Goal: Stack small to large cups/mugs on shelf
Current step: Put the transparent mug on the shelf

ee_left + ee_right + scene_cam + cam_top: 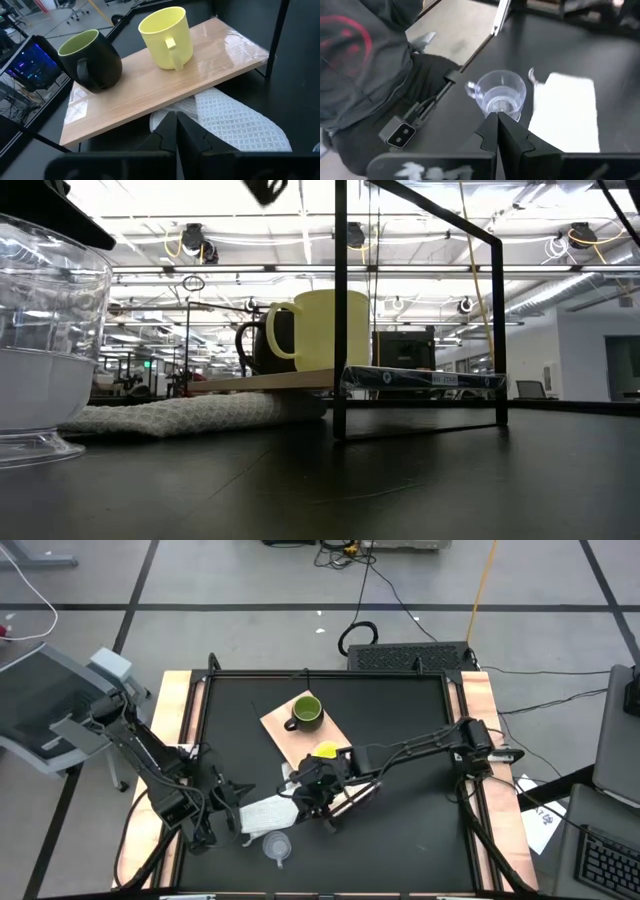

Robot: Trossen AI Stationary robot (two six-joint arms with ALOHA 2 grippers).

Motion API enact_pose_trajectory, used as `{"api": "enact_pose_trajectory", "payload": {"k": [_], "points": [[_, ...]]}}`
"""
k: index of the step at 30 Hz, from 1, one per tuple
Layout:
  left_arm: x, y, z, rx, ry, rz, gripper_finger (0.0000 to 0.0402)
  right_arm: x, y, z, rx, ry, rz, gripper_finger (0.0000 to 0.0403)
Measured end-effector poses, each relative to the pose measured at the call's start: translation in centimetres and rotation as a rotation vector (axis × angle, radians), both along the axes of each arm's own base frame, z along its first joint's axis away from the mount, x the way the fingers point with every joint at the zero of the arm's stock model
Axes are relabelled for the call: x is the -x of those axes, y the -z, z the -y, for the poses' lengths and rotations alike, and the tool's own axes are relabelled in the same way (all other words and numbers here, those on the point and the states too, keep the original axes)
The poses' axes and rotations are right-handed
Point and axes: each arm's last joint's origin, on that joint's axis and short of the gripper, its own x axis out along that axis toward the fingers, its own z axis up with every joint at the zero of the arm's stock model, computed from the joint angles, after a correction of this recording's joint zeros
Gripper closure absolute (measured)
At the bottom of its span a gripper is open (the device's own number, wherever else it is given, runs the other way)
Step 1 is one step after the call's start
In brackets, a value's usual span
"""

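Observation:
A dark olive-green mug (92, 60) and a yellow mug (167, 35) stand upright on the light-wood shelf board (150, 95), which lies mid-table (290, 735). In the high view my right arm hides part of the yellow mug (325, 751). The clear plastic cup (501, 95) stands upright on the black tabletop near the front edge (277, 846). My right gripper (496, 125) hangs shut above the tabletop, pointing at the clear cup and short of it. My left gripper (176, 131) is shut at the near left (238, 808), pointing toward the board.
A white waffle-textured cloth (235, 125) lies on the tabletop beside the clear cup and reaches under the board's near edge. A thin black metal frame (340, 310) stands over the table. Wooden side rails (180, 710) border the black top.

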Motion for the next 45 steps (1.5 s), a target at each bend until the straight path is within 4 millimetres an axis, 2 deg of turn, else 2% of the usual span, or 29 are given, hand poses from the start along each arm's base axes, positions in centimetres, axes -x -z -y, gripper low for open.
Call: {"api": "enact_pose_trajectory", "payload": {"k": [3,6,13,20,29,32,38,42,45], "points": [[-0.1,0.0,-0.1,0.001,-0.005,0.001,0.0384,-0.5,1.2,-0.1,-0.001,-0.003,-0.027,0.0403],[-0.1,0.0,-0.1,0.001,-0.006,0.001,0.0382,-0.5,1.5,-0.4,0.002,-0.015,-0.029,0.0403],[-0.1,0.0,-0.1,0.003,-0.004,-0.002,0.0399,-0.5,1.2,-1.3,0.008,-0.054,0.025,0.0403],[-0.1,0.0,-0.1,0.006,-0.003,-0.005,0.0380,-0.4,1.1,-1.9,0.026,-0.076,0.045,0.0403],[-0.1,0.1,0.0,0.021,0.006,-0.029,0.0378,-0.3,0.8,-3.1,0.045,-0.122,0.120,0.0403],[0.0,0.1,0.0,0.019,0.007,-0.032,0.0378,0.1,0.5,-3.0,0.070,-0.072,0.087,0.0403],[-0.1,0.1,0.0,0.026,0.005,-0.030,0.0389,3.4,-3.2,-2.5,0.336,0.148,0.085,0.0403],[-0.2,0.1,0.2,0.080,0.008,-0.029,0.0397,6.0,-5.7,-3.2,0.400,0.224,0.113,0.0403],[-0.4,0.1,0.7,0.136,0.040,-0.050,0.0399,8.1,-6.9,-4.0,0.442,0.264,0.162,0.0403]]}}
